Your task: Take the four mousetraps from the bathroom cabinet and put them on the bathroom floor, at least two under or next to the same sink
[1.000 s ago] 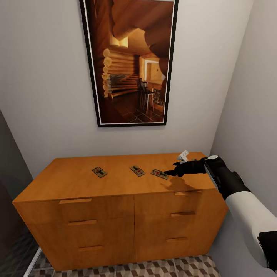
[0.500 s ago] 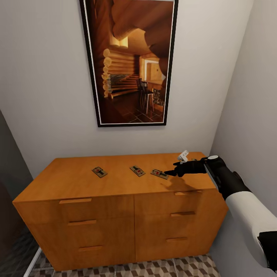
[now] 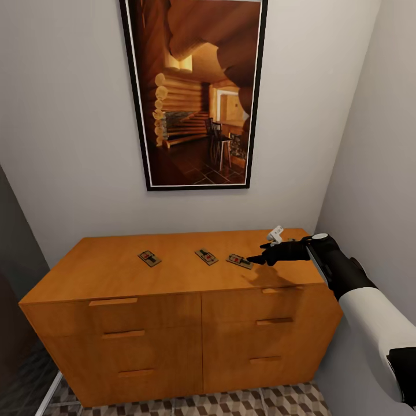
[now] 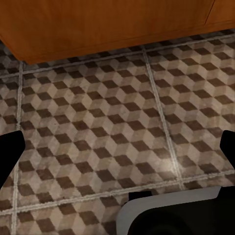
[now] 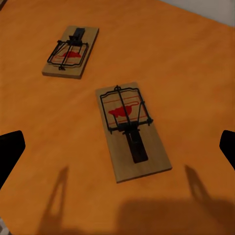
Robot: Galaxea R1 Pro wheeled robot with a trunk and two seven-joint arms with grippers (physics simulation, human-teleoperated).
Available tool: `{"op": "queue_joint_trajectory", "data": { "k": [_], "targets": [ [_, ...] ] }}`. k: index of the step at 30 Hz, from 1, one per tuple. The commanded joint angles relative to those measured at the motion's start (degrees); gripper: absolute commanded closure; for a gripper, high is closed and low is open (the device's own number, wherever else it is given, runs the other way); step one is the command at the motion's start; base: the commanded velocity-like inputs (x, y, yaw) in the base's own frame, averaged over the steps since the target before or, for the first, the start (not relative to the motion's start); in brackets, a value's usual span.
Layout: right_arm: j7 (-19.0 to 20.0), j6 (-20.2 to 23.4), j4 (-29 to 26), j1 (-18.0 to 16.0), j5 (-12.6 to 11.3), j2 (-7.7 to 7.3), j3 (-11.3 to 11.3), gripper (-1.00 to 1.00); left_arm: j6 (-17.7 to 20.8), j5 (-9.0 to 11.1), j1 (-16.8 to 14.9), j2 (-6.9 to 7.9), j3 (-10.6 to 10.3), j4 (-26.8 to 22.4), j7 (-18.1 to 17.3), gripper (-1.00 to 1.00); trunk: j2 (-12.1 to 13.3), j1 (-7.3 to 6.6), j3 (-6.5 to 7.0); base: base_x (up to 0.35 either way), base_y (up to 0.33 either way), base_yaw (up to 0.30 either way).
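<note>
Four mousetraps lie on top of the orange-brown cabinet (image 3: 115,271): a left mousetrap (image 3: 149,257), a middle mousetrap, a right mousetrap and a fourth at the far right, mostly hidden behind my right gripper. My right gripper (image 3: 253,260) hovers low over the top, just right of the right mousetrap, and stands open. In the right wrist view that mousetrap (image 5: 130,129) lies between the spread fingertips (image 5: 11,152), with the middle mousetrap (image 5: 71,51) beyond it. My left gripper (image 4: 117,147) is open and empty above the bathroom floor (image 4: 98,117), in front of the cabinet's base (image 4: 98,24). The sink is out of view.
A large framed picture (image 3: 193,92) hangs on the wall above the cabinet. A grey wall (image 3: 375,144) stands close on the right, beside my right arm. A dark panel (image 3: 14,300) borders the left. A strip of patterned floor (image 3: 231,401) shows in front of the drawers.
</note>
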Motion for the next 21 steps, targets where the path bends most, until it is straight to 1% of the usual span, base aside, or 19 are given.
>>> {"op": "queue_joint_trajectory", "data": {
  "k": [1,21],
  "targets": [
    [0.23,0.30,-0.08,-0.03,0.28,-0.03,0.03,-1.00,-0.20,0.15,-0.03,0.00,-0.36,0.06,0.03,-1.00,-0.03,0.00,-0.05,0.000,0.000,0.000],
    [0.24,0.30,-0.11,-0.03,0.32,-0.11,-0.02,-1.00,-0.20,0.15,-0.03,0.01,-0.36,0.06,0.03,-1.00,-0.03,0.00,-0.20,0.000,0.000,0.000]
  ]
}}
